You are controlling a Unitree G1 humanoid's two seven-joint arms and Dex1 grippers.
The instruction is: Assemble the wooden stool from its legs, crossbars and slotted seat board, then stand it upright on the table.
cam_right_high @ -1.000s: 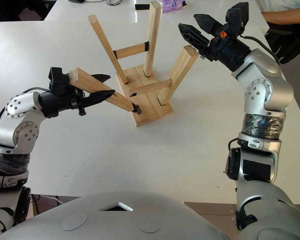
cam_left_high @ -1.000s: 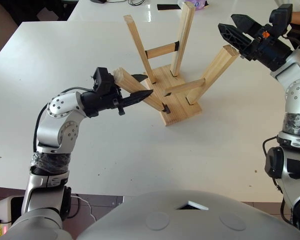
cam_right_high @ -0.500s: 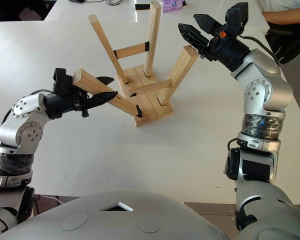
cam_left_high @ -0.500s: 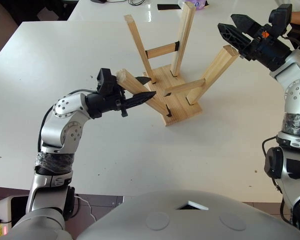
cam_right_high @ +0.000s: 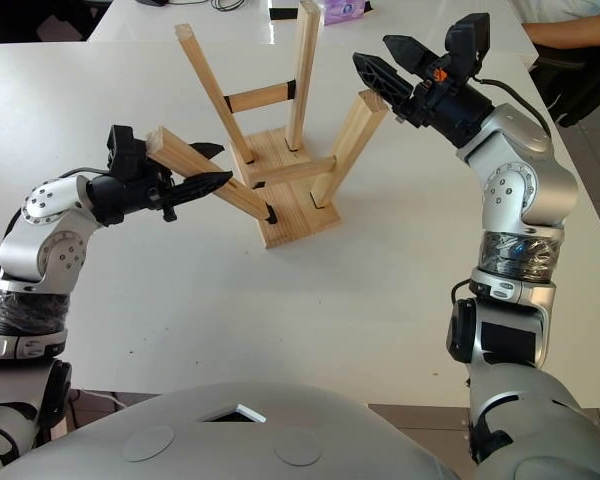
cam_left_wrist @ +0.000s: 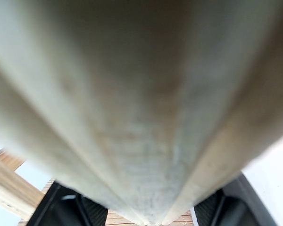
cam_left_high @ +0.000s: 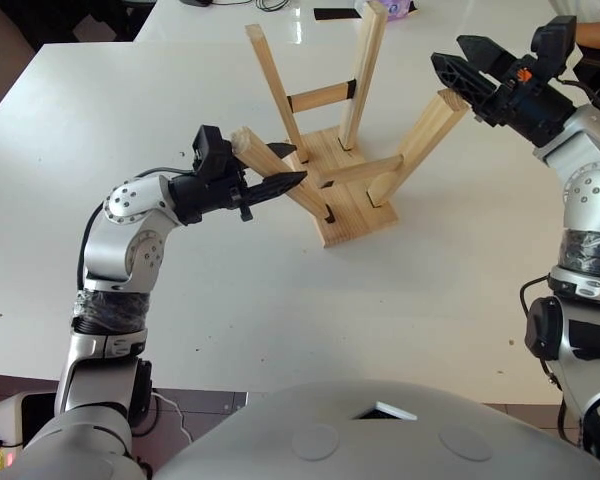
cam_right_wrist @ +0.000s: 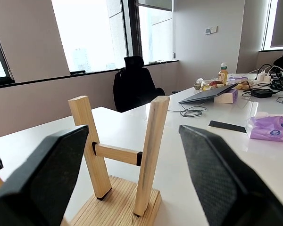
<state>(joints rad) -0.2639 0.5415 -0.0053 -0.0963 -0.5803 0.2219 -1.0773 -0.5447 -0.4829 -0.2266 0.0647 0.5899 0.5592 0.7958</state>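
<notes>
While the left black two-finger gripper [cam_left_high: 293, 163] is closed on a slanted pale wooden leg [cam_left_high: 251, 149], with one finger on each side of it, the right black gripper [cam_left_high: 447, 50] is wide open and holds nothing, near the free end of another slanted leg [cam_left_high: 420, 135]. Both legs belong to the light wooden stool [cam_left_high: 365, 60], which is upside down. Its slotted seat board [cam_left_high: 355, 215] lies on the white table [cam_left_high: 130, 90], the legs point up, and one short crossbar joins two of them, while another is fixed to one leg only.
</notes>
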